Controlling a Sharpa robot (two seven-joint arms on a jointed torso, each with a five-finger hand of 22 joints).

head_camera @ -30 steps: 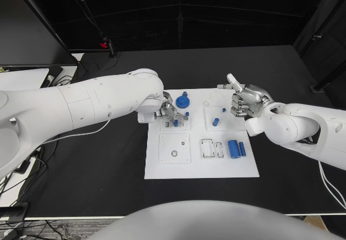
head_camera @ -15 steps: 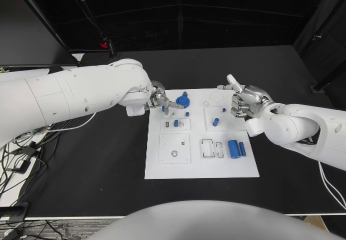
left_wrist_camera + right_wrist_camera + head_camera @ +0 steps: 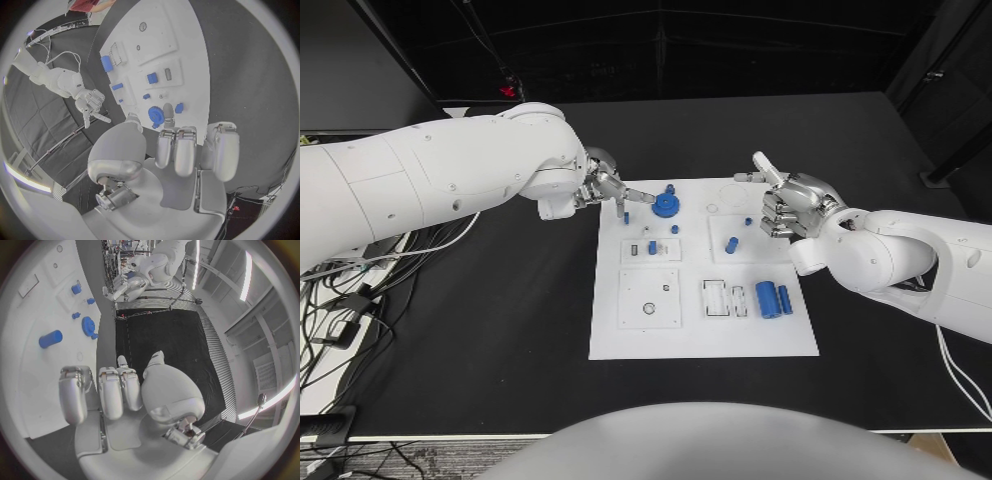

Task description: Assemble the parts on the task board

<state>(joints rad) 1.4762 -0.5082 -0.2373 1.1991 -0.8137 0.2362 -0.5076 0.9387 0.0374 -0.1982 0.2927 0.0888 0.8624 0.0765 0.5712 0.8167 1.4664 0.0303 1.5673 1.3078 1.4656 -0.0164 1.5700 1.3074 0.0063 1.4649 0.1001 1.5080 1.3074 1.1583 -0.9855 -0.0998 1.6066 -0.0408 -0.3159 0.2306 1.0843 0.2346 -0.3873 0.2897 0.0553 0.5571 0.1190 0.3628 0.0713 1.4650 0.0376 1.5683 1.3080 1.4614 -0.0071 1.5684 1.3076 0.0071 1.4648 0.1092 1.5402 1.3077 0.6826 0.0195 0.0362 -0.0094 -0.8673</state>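
The white task board (image 3: pixel 704 335) lies mid-table. A blue gear (image 3: pixel 666 206) stands near its far left corner, with small blue pegs (image 3: pixel 675 229) beside it and a blue cylinder (image 3: pixel 731 243) further right. Two larger blue parts (image 3: pixel 767 298) lie at the right edge. My left hand (image 3: pixel 606 188) hovers just off the board's far left corner, fingers apart and toward the gear, holding nothing. My right hand (image 3: pixel 790 206) hangs over the board's far right edge, fingers curled in with one digit raised, nothing in it. The left wrist view has the gear (image 3: pixel 156 117) beyond my left hand (image 3: pixel 181 150).
Square white inset plates (image 3: pixel 651 296) and two slotted frames (image 3: pixel 724 297) sit on the board's near half. Black table (image 3: pixel 488 330) spreads around the board. Cables (image 3: pixel 343 300) hang off the table's left side. My bulky left arm (image 3: pixel 444 190) spans the left.
My left hand has lifted off the small plate near the gear and drawn back left, past the board's edge. The right hand has stayed put.
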